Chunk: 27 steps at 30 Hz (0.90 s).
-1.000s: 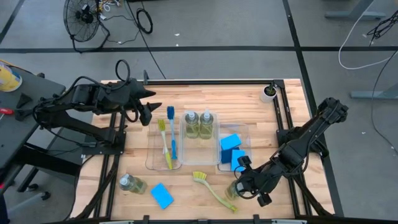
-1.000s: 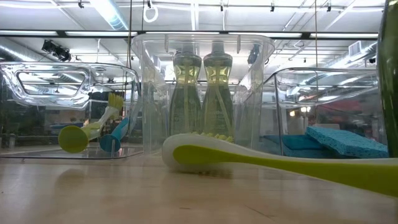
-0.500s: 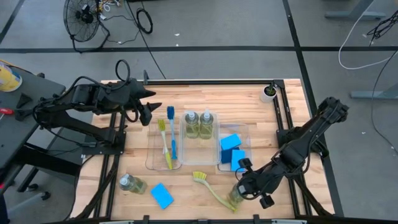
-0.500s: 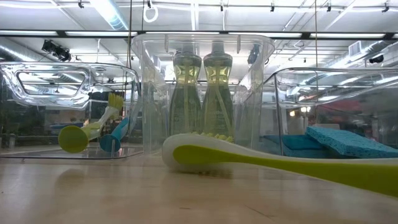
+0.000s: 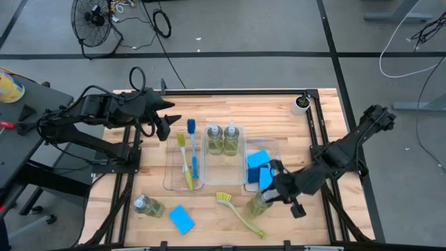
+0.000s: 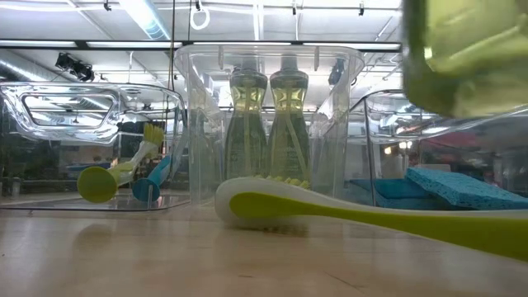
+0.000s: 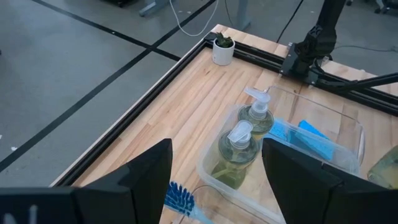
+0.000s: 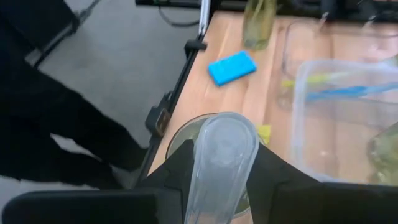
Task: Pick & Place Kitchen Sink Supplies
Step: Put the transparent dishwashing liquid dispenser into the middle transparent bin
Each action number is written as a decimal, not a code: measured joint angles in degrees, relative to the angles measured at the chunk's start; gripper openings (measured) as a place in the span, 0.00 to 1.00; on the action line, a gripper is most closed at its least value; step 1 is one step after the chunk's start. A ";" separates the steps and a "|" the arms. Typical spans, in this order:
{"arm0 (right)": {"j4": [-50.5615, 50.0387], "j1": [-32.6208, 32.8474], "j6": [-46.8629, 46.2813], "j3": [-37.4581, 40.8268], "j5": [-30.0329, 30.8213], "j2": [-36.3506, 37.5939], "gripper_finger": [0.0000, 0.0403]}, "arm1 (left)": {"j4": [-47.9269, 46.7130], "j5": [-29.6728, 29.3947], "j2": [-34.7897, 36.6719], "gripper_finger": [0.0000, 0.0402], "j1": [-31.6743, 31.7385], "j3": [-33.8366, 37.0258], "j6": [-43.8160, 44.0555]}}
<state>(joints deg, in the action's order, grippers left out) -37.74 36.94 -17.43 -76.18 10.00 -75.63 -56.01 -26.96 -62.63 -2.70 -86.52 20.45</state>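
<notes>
Middle tray [image 5: 224, 141], clear, holding two pump bottles [image 5: 223, 139]; brush tray [image 5: 182, 164] beside it; sponge tray [image 5: 263, 148] on its other side; left gripper [image 5: 166, 125], fingers apart, beyond the brush tray; right gripper [image 5: 267, 200] clamped on third bottle [image 5: 256, 206], lifted near the sponge tray, base cut off in low view; loose brush [image 5: 239, 214], sponge [image 5: 181, 219], fourth bottle [image 5: 148, 206] nearer the table's front edge.

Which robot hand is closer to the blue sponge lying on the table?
The right. The right gripper, holding a soap bottle, is across the table's front from the loose blue sponge. The left gripper waits farther off, beyond the brush tray.
</notes>
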 joint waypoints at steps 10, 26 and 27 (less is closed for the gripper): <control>-1.27 -5.52 5.47 -5.58 -0.92 1.83 0.24 | 0.28 -0.02 0.02 0.63 0.00 0.00 0.02; -4.93 -19.47 14.22 -12.79 -2.39 1.77 0.24 | 2.14 -0.01 0.00 0.63 0.00 0.00 0.02; -5.34 -20.25 14.94 -12.79 -2.95 1.66 0.24 | 2.13 0.00 0.00 0.63 0.00 0.00 0.02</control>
<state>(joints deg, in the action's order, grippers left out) -43.08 16.69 -2.49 -88.97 7.05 -73.97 -53.87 -26.96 -62.63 -2.70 -86.52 20.47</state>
